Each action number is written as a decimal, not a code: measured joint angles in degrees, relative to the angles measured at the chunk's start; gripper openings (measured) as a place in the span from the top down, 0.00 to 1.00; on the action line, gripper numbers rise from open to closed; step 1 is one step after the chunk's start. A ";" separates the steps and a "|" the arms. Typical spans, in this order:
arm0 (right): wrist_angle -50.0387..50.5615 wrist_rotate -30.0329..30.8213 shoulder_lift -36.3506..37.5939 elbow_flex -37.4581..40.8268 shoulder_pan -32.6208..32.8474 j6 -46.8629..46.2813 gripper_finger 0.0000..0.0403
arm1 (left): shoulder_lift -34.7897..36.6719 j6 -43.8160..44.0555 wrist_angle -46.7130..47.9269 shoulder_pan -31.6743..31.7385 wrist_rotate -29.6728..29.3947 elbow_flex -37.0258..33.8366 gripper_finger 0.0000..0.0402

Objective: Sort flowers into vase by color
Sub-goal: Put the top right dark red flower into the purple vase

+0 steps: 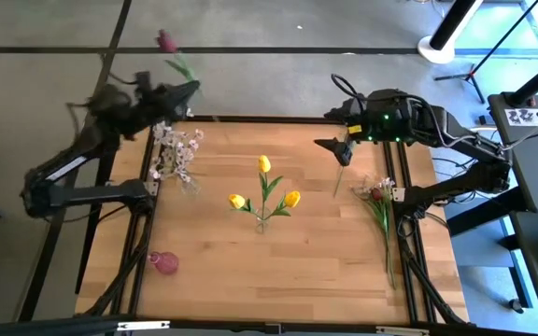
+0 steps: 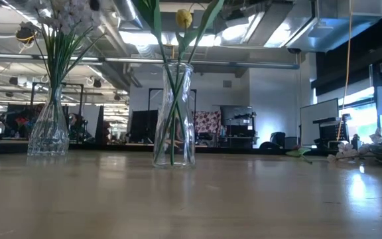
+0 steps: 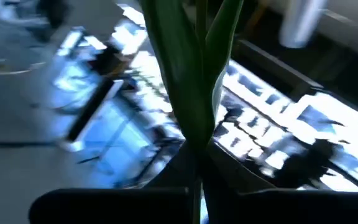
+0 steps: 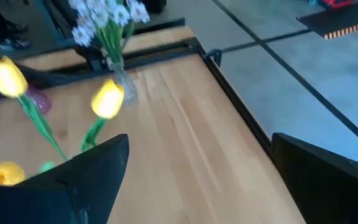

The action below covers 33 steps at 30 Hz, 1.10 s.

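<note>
- One dark red flower (image 1: 165, 41) clenched in my left gripper (image 1: 191, 89), beyond the tabletop's far-left corner; the stem could slip mid-swing
- My right gripper (image 1: 330, 146) hangs open

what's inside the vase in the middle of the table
The middle vase holds three yellow tulips on green stems. The glass is clear, so the stems show down to the base; no water line can be made out.

No text, label, brand or number can be read with certainty in any view. A white plate (image 1: 529, 115) on the equipment beyond the right arm carries dark characters, but they are too small and blurred to make out.
</note>
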<state>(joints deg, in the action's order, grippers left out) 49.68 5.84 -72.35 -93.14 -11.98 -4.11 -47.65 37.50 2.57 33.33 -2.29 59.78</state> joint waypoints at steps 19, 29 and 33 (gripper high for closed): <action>-21.65 13.17 -3.26 0.02 8.15 -21.39 0.03 | 18.59 -8.39 8.20 -16.95 52.96 -0.78 0.98; -15.11 32.73 -4.04 0.00 19.75 -36.01 0.03 | 27.23 -22.80 12.95 -25.41 50.70 -14.06 0.98; -12.91 35.89 -5.85 0.02 21.86 -37.46 0.03 | 31.43 -24.07 12.39 -29.70 51.00 -21.46 0.98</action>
<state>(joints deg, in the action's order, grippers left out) 36.76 41.73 -78.21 -93.12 9.88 -41.57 -16.22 13.43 14.97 3.62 48.71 38.32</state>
